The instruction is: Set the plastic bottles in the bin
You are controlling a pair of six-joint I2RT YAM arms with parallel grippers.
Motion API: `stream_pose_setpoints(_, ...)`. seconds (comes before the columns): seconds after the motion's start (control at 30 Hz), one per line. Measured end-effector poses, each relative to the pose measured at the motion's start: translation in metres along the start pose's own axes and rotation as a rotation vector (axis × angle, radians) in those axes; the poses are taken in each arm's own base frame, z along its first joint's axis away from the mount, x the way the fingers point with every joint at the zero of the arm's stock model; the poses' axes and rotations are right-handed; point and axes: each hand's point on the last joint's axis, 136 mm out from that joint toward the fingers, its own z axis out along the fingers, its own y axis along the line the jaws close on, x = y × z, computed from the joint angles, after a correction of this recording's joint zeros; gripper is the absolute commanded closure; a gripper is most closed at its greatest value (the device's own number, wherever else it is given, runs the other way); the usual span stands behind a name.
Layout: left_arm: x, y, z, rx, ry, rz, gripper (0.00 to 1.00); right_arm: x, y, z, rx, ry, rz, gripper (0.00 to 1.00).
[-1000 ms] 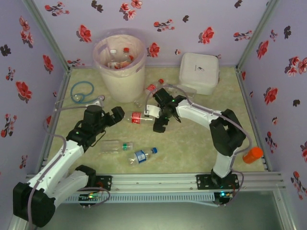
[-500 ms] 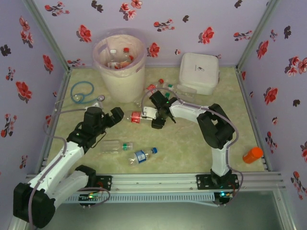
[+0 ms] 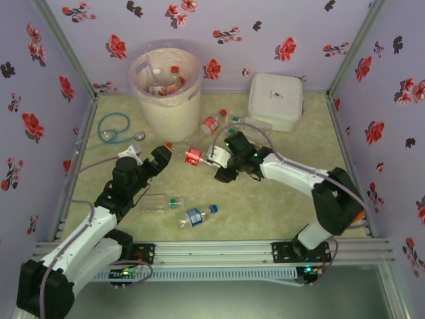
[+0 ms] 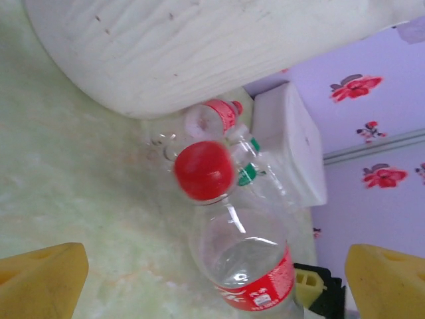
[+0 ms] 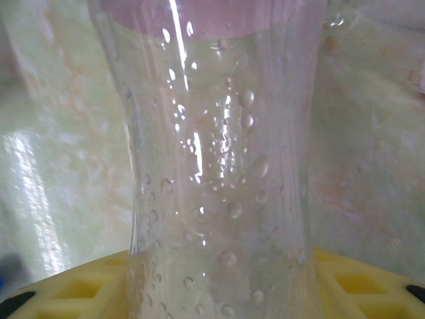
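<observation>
In front of the bin (image 3: pixel 163 118) | you see the right gripper (image 3: pixel 214 161) clamped on a red-labelled bottle (image 3: pixel 194 156) | left gripper (image 3: pixel 161 157) wide open, empty, near its cap

Soft, even overhead light leaves only faint shadows on the tabletop (image 3: pixel 265 199), while the close-up clear bottle (image 5: pixel 219 166) glints white and looks sharp.

Gloss against matt
Lower centre: bottle (image 4: pixel 242 259) of clear glossy plastic, smooth red cap (image 4: pixel 204 171). Top: bin (image 4: pixel 199 46), matt whitish, finely ridged. Left: table (image 4: pixel 80 173), smooth, faintly shiny.
</observation>
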Motion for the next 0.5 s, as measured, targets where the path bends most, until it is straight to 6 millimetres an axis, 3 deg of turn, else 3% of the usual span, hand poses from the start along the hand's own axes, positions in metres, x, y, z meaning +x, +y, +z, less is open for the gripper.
stream_pose_setpoints(0.17,0.013,-0.027,0.007,0.1,0.025,0.014,0.0,-0.001,0.01,-0.01,-0.008,-0.072,0.09,0.55)
stream_pose_setpoints(0.5,0.04,-0.024,0.049,0.111,0.085,-0.002,0.02,-0.009,0.022,-0.01,-0.034,-0.128,0.189,0.53)
